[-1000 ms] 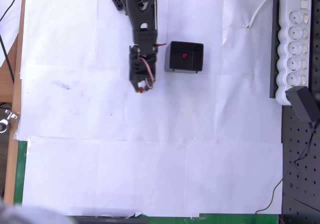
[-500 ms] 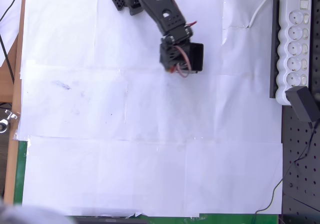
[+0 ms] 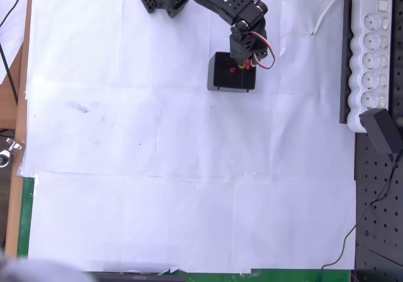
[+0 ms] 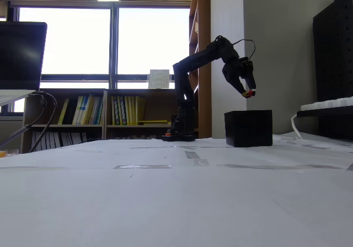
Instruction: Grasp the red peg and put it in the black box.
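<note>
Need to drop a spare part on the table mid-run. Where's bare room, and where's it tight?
Free: the white paper sheet across the whole lower half and the left side, up to the wooden table edge. Crowded: top centre, where the black arm's gripper hangs over the small square matte black box, and the right edge by the white power strip.

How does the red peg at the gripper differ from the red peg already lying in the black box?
The red peg at the gripper sits pinched at the fingertips, while the red peg in the box lies loose on the floor of the black box. The held one hangs in the air above the box rim in the fixed view; the other rests inside the walls. Both are tiny, red, and far smaller than the box.
</note>
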Controlling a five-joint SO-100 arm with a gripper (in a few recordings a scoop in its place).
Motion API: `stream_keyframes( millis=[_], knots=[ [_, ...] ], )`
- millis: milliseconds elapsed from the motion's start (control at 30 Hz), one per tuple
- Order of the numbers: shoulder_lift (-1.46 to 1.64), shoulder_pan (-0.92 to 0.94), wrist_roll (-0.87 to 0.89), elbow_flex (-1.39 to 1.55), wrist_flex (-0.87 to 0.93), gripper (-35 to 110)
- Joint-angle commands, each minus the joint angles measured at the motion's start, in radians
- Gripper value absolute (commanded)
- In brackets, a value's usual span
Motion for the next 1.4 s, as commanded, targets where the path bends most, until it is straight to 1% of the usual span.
stream_keyframes(
  millis=[0, 67, 167, 200, 267, 300, 367, 533, 600, 633, 667, 700, 733, 800, 867, 933, 967, 1133, 1233, 1367],
  knots=[
    [-0.064, 0.021, 0.014, 0.015, -0.023, 3],
    [-0.061, 0.038, 0.011, 0.014, -0.020, 6],
    [-0.061, 0.078, 0.018, 0.005, -0.023, 17],
    [-0.061, 0.092, 0.028, -0.002, -0.028, 23],
    [-0.063, 0.112, 0.032, -0.009, -0.038, 42],
    [-0.063, 0.114, 0.037, -0.011, -0.037, 47],
    [-0.061, 0.106, 0.029, -0.018, -0.015, 47],
    [-0.067, 0.104, 0.054, -0.025, -0.029, 47],
    [-0.080, 0.104, 0.044, -0.025, -0.014, 47],
    [-0.091, 0.107, 0.032, -0.025, -0.005, 42],
    [-0.103, 0.115, 0.014, -0.023, 0.008, 26],
    [-0.118, 0.127, 0.000, -0.023, 0.009, 2],
    [-0.140, 0.150, -0.021, -0.017, 0.014, 0],
    [-0.202, 0.196, -0.106, -0.005, 0.034, 0],
    [-0.276, 0.256, -0.186, -0.012, 0.014, 0],
    [-0.360, 0.333, -0.276, -0.072, -0.057, 0],
    [-0.405, 0.376, -0.314, -0.124, -0.123, 0],
    [-0.632, 0.568, -0.512, -0.499, -0.436, 0],
    [-0.772, 0.620, -0.601, -0.727, -0.495, 0],
    [-1.011, 0.649, -0.670, -1.023, -0.497, 0]
  ],
)
